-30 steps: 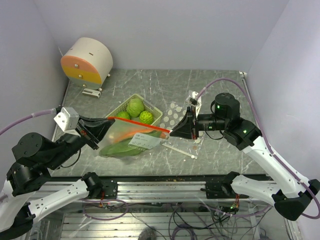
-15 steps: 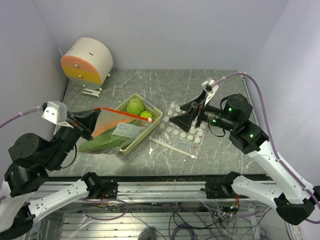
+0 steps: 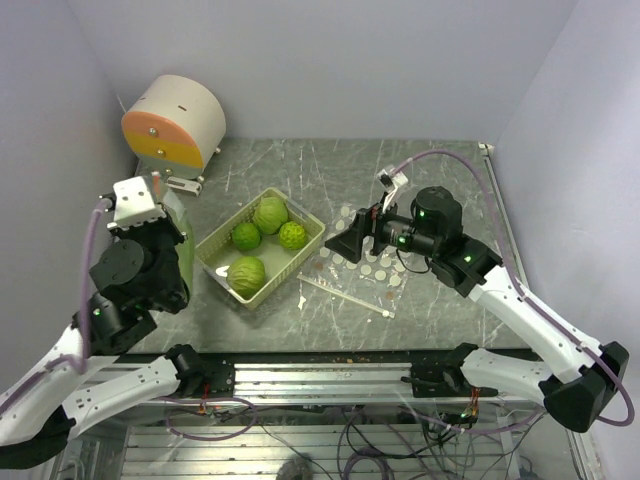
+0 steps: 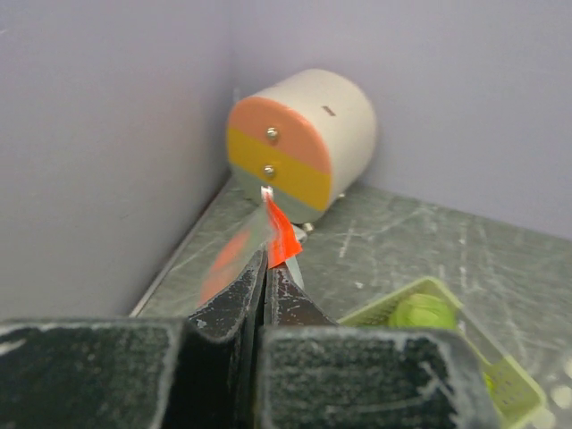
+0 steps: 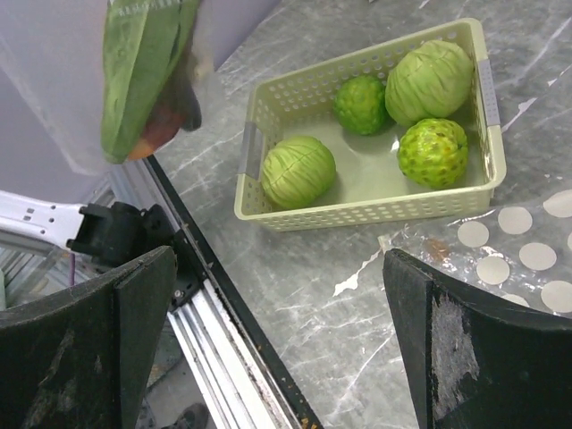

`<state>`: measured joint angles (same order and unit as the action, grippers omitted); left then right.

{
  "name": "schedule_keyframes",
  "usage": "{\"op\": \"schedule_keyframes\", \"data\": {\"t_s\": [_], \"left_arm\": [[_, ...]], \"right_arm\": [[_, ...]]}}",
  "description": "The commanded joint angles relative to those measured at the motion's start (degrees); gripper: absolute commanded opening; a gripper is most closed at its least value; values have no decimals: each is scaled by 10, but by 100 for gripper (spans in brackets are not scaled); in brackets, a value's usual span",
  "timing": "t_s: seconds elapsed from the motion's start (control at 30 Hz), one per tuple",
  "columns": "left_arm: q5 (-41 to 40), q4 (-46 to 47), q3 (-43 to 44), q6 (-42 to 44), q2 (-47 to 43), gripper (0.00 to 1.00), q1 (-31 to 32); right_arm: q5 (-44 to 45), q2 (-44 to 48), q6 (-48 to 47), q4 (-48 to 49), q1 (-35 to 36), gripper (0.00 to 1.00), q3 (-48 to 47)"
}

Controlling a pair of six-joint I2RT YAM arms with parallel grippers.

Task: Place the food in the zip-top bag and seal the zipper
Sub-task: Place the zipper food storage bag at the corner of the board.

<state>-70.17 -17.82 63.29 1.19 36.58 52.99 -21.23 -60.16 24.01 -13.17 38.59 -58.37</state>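
While the zip-top bag (image 5: 134,89) hangs in the air: the carrot (image 5: 159,132) and its green leaves (image 5: 143,45) show through the film, low in the bag, over the bench's (image 3: 420,180) near-left edge.
Left gripper (image 4: 266,268): clamped flat on the bag's red zipper strip (image 4: 281,239), apparently near one end, with the bag dangling below it.
Right gripper (image 3: 340,243): spread wide and empty, hovering beside the basket (image 5: 375,210), above a sheet of white discs (image 3: 365,265).
Green balls (image 5: 298,170): four, all in the pale-green basket in the middle of the bench, none in the bag.
Bag mouth: it is drawn shut.
Progress, as I judge it: filled, zipper drawn shut.
Risk, slipping film: thin plastic held at a single spot may creep out of the closed fingers under the load.
Risk, spill: a bag hung by one corner tilts, so the carrot could slide out past the bench edge if the zipper came open.
Risk, missed drop: with nothing holding the mouth wide, a ball released above it may bounce off and roll away.
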Motion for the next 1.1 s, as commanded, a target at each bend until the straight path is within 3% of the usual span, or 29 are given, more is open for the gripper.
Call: {"op": "schedule_keyframes", "data": {"t_s": [0.0, 0.07, 0.1, 0.17, 0.27, 0.4, 0.43, 0.47, 0.5, 0.57, 0.6, 0.7, 0.9, 1.07], "left_arm": [[-137, 344, -75, 258, 8, 7, -5], [-143, 483, -121, 346, 10, 7, -18], [-143, 492, -133, 344, 10, 7, -27], [-137, 412, -145, 270, 10, 7, -67], [-119, 191, -146, 37, 22, 7, -125], [-72, 29, -162, -172, 53, 21, -178], [-64, 13, -163, -197, 59, 27, -185], [-57, 1, -162, -215, 64, 41, -191], [-49, -9, -160, -231, 66, 64, -195], [-27, -19, -153, -247, 66, 93, -200], [-10, -19, -150, -247, 62, 98, -201], [73, 7, -139, -212, 38, 100, -203], [375, -2, -97, -188, 9, 100, -203], [509, -29, -99, -204, 15, 95, -203]], "right_arm": [[14, -18, 1, 19, -2, 99, 2], [51, -34, -2, -9, -2, 99, -3], [73, -39, -4, -26, -2, 100, -5], [115, -49, -4, -53, -2, 100, -5], [160, -60, 1, -87, -2, 100, 1], [193, -71, 8, -123, -4, 100, 6], [203, -72, 10, -132, -4, 100, 6], [213, -74, 13, -140, -3, 100, 7], [218, -74, 14, -147, -4, 100, 7], [228, -82, 19, -160, -4, 100, 23], [238, -88, 22, -169, -4, 100, 26], [263, -119, 33, -193, -3, 100, 30], [282, -169, 58, -227, 1, 98, 50], [311, -190, 94, -231, 24, 97, 71]]}}
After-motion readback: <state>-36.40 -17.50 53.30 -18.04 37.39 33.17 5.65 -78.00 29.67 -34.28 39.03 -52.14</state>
